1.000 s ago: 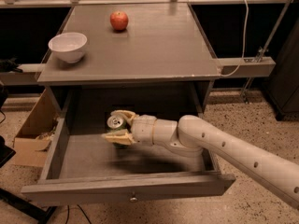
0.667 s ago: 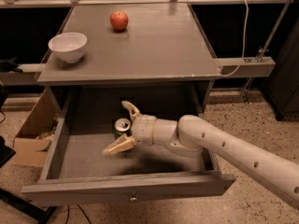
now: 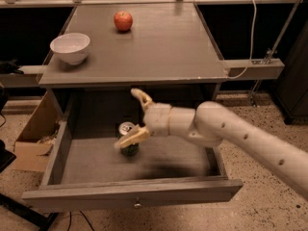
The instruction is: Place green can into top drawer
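Observation:
The green can (image 3: 128, 143) stands upright on the floor of the open top drawer (image 3: 134, 195), left of centre, its silver top showing. My gripper (image 3: 134, 117) hovers just above and to the right of the can with its fingers spread wide apart; one finger (image 3: 141, 97) points up and the other finger (image 3: 132, 138) crosses in front of the can. The can is free of the fingers. The drawer's front panel carries a small round knob (image 3: 138, 205).
A white bowl (image 3: 70, 47) sits on the left of the grey tabletop (image 3: 159, 47) and a red apple (image 3: 123, 20) at its back. A cardboard box (image 3: 36, 134) stands on the floor to the left of the drawer.
My gripper opened and let go of the can, which now stands in the drawer. The gripper then rose and pulled back to the right, away from the can.

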